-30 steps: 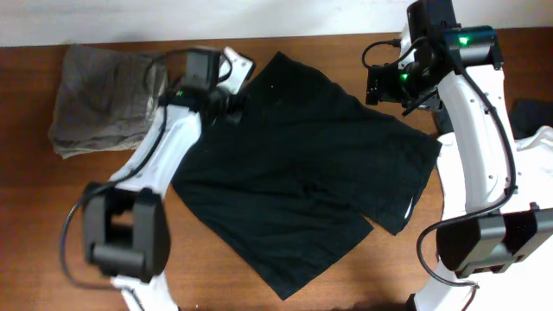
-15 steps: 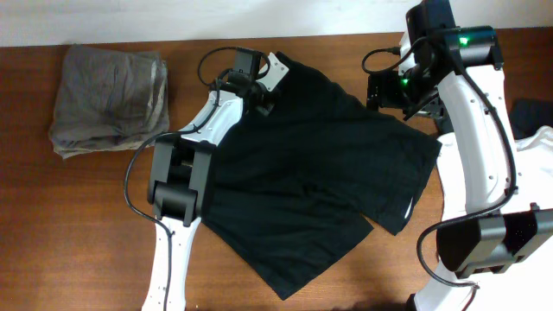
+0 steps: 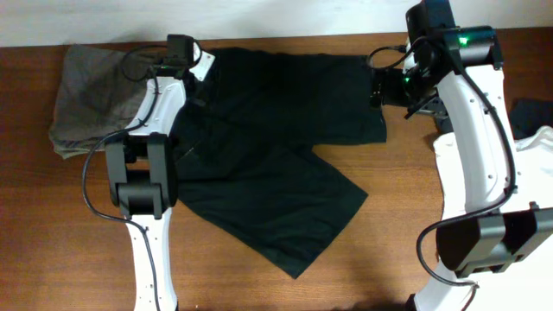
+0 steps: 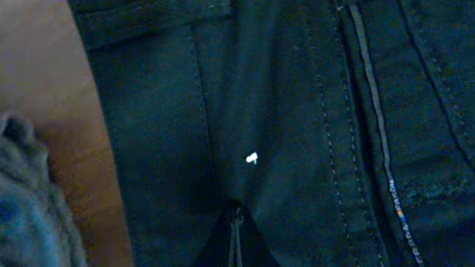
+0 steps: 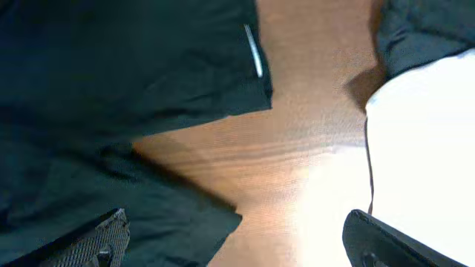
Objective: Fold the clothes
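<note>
No legible text; perhaps tiny blurred lettering on the black shorts [image 4: 282, 111].

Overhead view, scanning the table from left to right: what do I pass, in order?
grey folded garment → left gripper → black shorts → right gripper → white garment

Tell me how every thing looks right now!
black shorts, spread on the table, legs splayed apart.
grey garment, folded, left of the shorts.
left end effector, shut, at the shorts' edge.
right end effector, open, holding nothing.
white cloth, lying at the right, untouched.
</note>
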Available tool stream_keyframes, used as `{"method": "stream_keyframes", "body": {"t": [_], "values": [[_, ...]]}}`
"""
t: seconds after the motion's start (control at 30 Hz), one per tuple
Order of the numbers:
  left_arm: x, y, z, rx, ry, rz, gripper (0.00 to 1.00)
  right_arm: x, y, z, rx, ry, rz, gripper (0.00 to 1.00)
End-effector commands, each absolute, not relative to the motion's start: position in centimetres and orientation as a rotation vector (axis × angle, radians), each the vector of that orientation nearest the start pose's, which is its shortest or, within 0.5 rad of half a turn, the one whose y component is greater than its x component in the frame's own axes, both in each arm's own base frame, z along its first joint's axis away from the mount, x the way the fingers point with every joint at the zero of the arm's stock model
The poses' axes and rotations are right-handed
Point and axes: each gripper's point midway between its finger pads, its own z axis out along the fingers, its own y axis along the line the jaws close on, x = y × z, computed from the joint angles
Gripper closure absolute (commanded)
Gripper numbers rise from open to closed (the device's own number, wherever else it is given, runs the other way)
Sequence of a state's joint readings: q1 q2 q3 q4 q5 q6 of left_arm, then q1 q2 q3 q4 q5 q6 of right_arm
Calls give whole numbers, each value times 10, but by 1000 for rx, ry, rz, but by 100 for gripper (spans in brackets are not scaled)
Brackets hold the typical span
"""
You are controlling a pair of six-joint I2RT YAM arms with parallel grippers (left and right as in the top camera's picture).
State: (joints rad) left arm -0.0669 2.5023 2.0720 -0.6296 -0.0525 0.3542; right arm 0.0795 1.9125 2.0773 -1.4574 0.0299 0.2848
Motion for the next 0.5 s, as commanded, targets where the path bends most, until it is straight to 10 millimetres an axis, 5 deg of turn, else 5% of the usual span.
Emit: {"method": "stream_keyframes", "body": {"t": [0.0, 0.07, 0.17, 0.23, 0.37, 0.47], "values": [[595, -25, 61, 446, 2547, 204, 92, 418, 13, 191, 390, 2899, -57, 4], [591, -25, 90, 440, 2523, 206, 79, 423, 13, 168, 397, 2948, -72, 5], [580, -24, 144, 422, 2468, 210, 54, 432, 12, 126, 445, 3004, -91, 30], [570, -24, 175, 415, 2439, 212, 43, 433, 7, 93, 577, 3039, -109, 33], [538, -22, 229, 401, 2416, 210, 31, 436, 19, 32, 673, 3156, 72, 34], [527, -21, 251, 380, 2391, 207, 27, 443, 17, 6, 711, 3163, 134, 44]]}}
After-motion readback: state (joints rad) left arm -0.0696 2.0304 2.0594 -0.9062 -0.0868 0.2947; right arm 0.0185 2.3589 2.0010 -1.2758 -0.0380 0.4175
